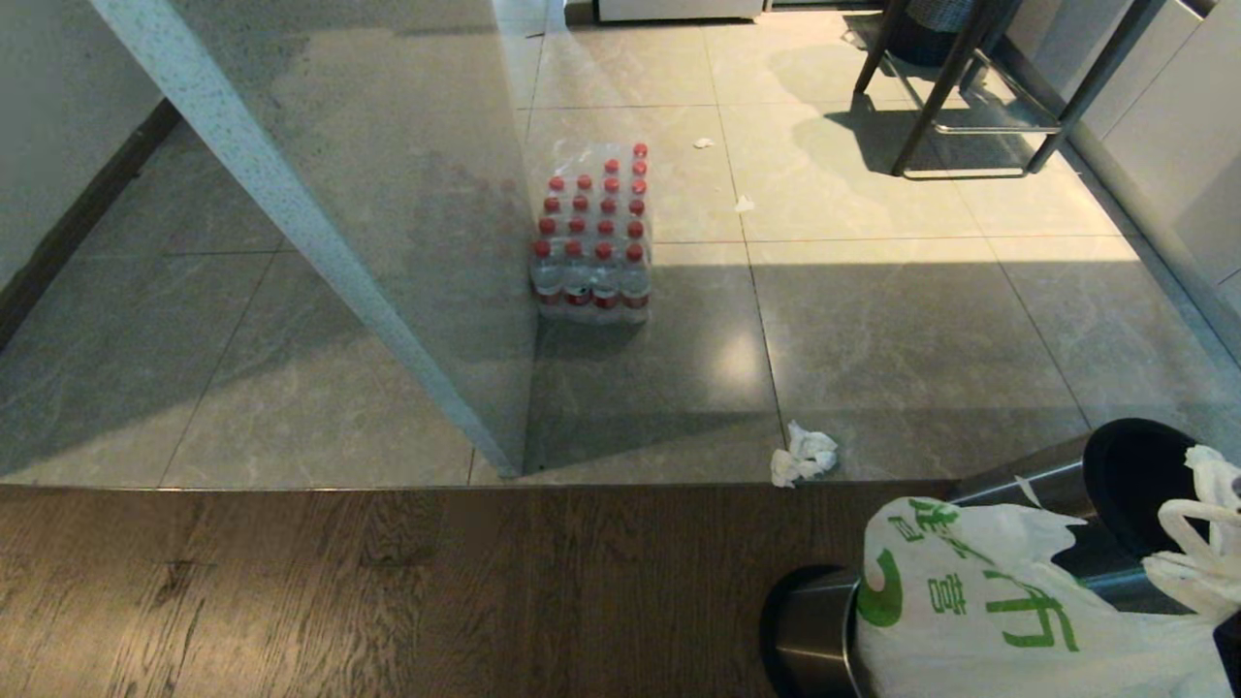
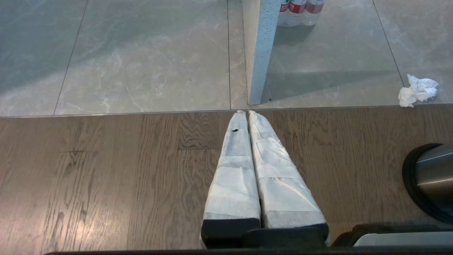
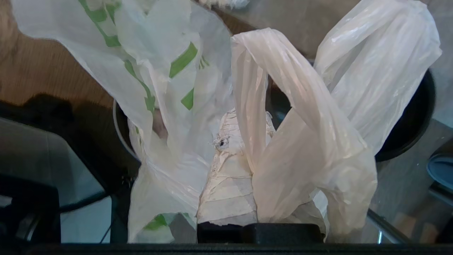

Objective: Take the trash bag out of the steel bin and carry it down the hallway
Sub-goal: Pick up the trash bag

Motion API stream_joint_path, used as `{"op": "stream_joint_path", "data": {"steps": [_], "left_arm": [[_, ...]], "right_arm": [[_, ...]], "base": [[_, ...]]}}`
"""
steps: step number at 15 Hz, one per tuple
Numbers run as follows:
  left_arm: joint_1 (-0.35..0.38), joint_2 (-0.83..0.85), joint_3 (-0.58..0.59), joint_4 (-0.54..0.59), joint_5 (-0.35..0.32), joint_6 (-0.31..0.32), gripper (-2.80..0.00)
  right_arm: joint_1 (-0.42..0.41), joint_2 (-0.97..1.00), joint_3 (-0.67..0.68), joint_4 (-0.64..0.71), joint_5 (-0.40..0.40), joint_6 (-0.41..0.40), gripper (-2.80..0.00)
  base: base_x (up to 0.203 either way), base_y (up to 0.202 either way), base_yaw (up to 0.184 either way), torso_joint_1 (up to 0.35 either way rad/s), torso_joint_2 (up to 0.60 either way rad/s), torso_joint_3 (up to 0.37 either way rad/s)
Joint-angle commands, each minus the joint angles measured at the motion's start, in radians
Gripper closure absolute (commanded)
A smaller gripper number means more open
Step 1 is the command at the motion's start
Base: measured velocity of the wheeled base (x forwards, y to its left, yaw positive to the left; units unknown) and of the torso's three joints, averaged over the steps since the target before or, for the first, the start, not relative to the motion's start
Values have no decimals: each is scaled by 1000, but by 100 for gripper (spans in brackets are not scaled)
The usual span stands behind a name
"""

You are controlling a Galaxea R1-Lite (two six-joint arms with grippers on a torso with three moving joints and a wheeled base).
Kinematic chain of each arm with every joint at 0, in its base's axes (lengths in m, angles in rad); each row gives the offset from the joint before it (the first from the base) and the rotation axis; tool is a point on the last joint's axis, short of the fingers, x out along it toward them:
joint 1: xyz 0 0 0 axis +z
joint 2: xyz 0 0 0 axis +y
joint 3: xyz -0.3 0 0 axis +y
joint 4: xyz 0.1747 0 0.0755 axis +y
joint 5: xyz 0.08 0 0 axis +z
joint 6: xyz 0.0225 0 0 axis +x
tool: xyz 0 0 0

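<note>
The nearer of two steel bins stands upright on the wooden floor at the lower right of the head view, its mouth facing up. The trash bag is draped over the bin's rim, with its handles bunched at the right edge. In the right wrist view the right gripper is clenched on a loop handle of the trash bag, with plastic wrapped around its padded fingers. To do this step well, draw the bag along the bin's axis, out through the mouth, so that the thin plastic does not catch on the rim. Pull slowly; the bin appears free to tip. The left gripper hangs closed and empty above the wooden floor. A crumpled tissue lies at the tile edge, apart from the bin.
</note>
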Motion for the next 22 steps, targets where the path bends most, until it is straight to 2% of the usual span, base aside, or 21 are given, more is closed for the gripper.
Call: {"op": "stream_joint_path", "data": {"steps": [1, 2, 3, 9, 10, 12, 15, 17, 19, 22], "left_arm": [[0, 0, 0, 0, 1, 0, 0], [0, 0, 0, 0, -1, 0, 0], [0, 0, 0, 0, -1, 0, 0], [0, 0, 0, 0, -1, 0, 0], [0, 0, 0, 0, 1, 0, 0], [0, 0, 0, 0, 1, 0, 0], [0, 0, 0, 0, 0, 0, 0], [0, 0, 0, 0, -1, 0, 0], [0, 0, 0, 0, -1, 0, 0], [0, 0, 0, 0, 1, 0, 0]], "right_arm": [[1, 8, 9, 4, 1, -4, 0], [1, 8, 10, 12, 1, -6, 0], [1, 8, 17, 13, -1, -9, -280], [0, -64, 33, 18, -1, -7, -280], [0, -98, 38, 38, -2, -8, -280], [0, -149, 63, 162, -6, -12, -280], [-2, -141, 62, 200, -70, -6, -280], [1, -160, 50, 187, -31, -11, -280], [3, -199, 32, 184, 72, -28, -280], [24, -218, 26, 171, 104, -23, -280]], "base": [[0, 0, 0, 0, 0, 0], [0, 0, 0, 0, 0, 0], [0, 0, 0, 0, 0, 0], [0, 0, 0, 0, 0, 0], [0, 0, 0, 0, 0, 0], [0, 0, 0, 0, 0, 0], [0, 0, 0, 0, 0, 0], [0, 0, 0, 0, 0, 0], [0, 0, 0, 0, 0, 0], [0, 0, 0, 0, 0, 0]]}}
